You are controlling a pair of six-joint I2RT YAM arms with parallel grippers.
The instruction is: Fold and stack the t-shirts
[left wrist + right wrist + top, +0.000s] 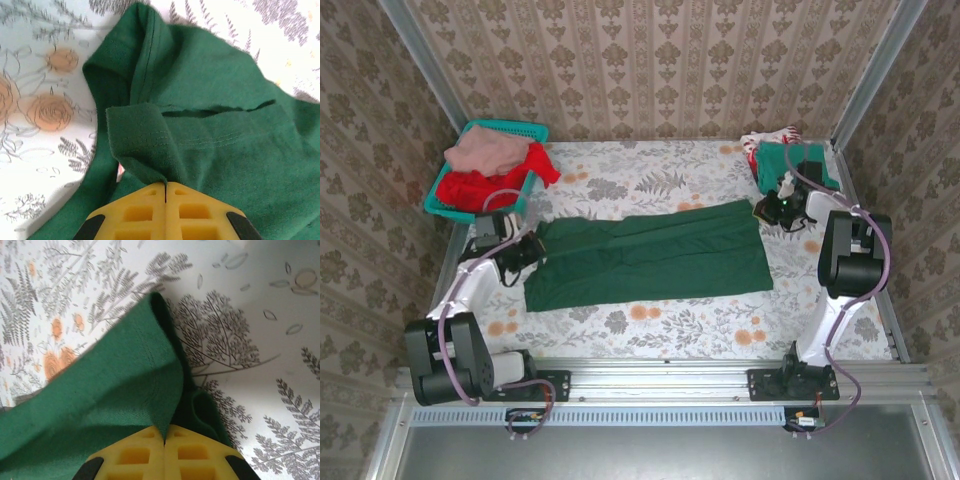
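A large dark green t-shirt [650, 260] lies lengthwise across the flowered table, folded into a long band. My left gripper [527, 252] is at its left end. In the left wrist view the yellow jaws [165, 187] are shut on a raised fold of the green cloth [225, 135]. My right gripper [767, 210] is at the shirt's far right corner. There its jaws [164, 435] are shut on a pinched edge of the same shirt [110, 400], lifted a little off the table.
A teal mesh basket [532, 131] at the back left holds a dusty pink t-shirt [485, 152] and a red one [480, 190]. A teal-green t-shirt [790, 165] lies on a white-red one [760, 142] at the back right. Walls enclose the table.
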